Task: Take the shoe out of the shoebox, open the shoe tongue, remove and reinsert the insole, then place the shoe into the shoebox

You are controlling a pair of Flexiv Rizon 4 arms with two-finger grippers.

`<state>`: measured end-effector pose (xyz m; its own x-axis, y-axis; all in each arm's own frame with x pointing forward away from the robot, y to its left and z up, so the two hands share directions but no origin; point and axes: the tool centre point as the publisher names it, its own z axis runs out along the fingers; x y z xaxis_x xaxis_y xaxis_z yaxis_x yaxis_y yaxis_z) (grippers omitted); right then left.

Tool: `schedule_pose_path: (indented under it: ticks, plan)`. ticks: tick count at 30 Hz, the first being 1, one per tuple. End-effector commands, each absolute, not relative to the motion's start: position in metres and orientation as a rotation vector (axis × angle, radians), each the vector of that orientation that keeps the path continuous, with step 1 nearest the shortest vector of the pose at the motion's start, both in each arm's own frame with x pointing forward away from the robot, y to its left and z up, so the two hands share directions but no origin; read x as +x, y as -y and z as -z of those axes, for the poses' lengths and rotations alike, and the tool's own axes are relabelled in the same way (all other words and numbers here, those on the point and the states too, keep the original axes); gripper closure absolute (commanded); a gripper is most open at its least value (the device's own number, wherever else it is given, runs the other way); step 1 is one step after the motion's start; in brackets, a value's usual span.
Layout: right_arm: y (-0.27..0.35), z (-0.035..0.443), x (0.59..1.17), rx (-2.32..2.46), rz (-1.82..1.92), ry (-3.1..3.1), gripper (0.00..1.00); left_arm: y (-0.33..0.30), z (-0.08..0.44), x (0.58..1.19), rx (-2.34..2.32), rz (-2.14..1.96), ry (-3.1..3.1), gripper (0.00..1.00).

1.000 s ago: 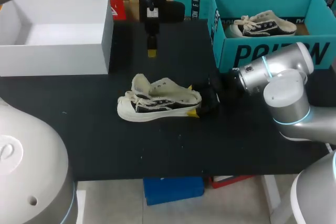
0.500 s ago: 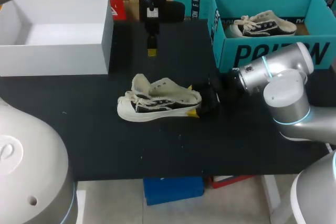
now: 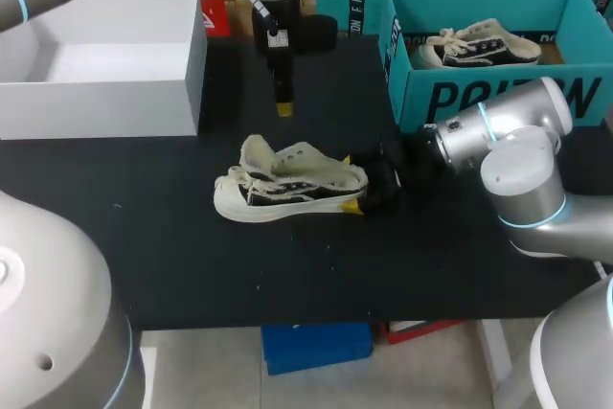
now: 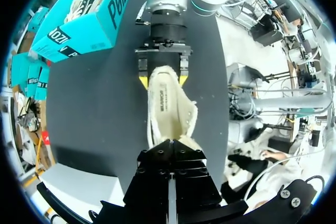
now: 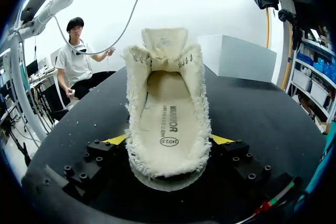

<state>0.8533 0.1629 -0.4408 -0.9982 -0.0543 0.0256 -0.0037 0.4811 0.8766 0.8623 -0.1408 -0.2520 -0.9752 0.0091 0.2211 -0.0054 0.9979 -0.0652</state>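
Right tool around fleecy shoe heel

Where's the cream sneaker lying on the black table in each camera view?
Head view: the cream fleece-lined sneaker lies mid-table, heel toward the right hand.
Left wrist view: ahead of the left hand, heel between the right hand's tips.
Right wrist view: fills the middle, heel clamped in that hand, toe pointing away.
Shared landmark: the right hand's yellow tips at the heel.

The right gripper holds the shoe heel between its fingers
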Motion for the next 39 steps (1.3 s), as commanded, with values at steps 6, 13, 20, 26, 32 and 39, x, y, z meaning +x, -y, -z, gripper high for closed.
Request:
schedule_pose_path:
  ticks: [6, 13, 20, 26, 32, 39]
  plan:
    - [-0.164, 0.445, 0.854, 0.05, 1.572, 2.661, 1.0, 0.148, 0.281, 0.849, -0.023, -0.192, 2.923, 1.0]
    - [-0.164, 0.445, 0.854, 0.05, 1.572, 2.661, 1.0, 0.154, 0.3, 0.848, -0.026, -0.21, 2.893, 1.0]
    - [-0.164, 0.445, 0.854, 0.05, 1.572, 2.661, 1.0, 0.161, 0.32, 0.847, -0.032, -0.21, 2.858, 1.0]
    - [-0.164, 0.445, 0.854, 0.05, 1.572, 2.661, 1.0, 0.166, 0.334, 0.844, -0.034, -0.191, 2.839, 1.0]
    - [-0.164, 0.445, 0.854, 0.05, 1.572, 2.661, 1.0, 0.169, 0.349, 0.84, -0.032, -0.188, 2.811, 1.0]
    - [-0.164, 0.445, 0.854, 0.05, 1.572, 2.661, 1.0, 0.17, 0.362, 0.835, -0.032, -0.184, 2.782, 1.0]
